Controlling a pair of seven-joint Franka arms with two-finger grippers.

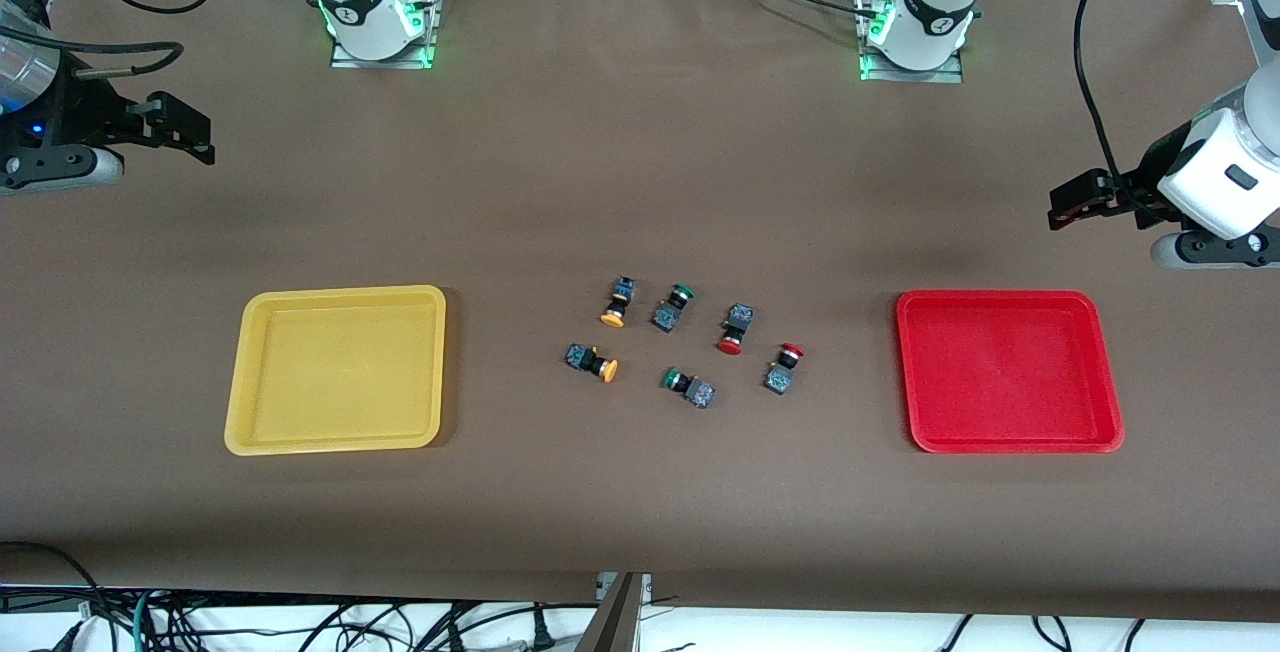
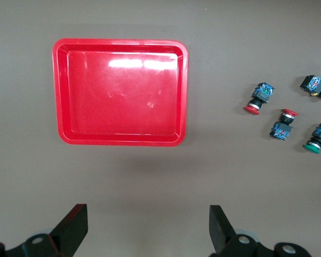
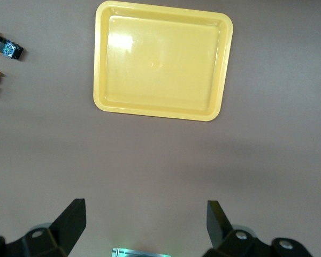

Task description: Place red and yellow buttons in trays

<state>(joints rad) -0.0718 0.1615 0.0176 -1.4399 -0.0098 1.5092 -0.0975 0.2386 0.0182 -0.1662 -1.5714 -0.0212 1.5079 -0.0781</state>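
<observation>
Buttons [image 1: 680, 342] clustered mid-bench between empty yellow tray [image 1: 335, 442] and red tray [image 1: 1010, 444], left claw [image 2: 148, 225] and right claw [image 3: 145, 222] wide open, holding nothing, waiting above bare bench [image 1: 640, 182].

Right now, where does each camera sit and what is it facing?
Front view: high across the table, facing both arm bases, yellow tray, red tray and six buttons between them.
Left wrist view: on the left arm, looking down past its open left claw at the red tray.
Right wrist view: on the right arm, past its open right claw, at the yellow tray.
Each wrist view shares its tray with the front view.
</observation>
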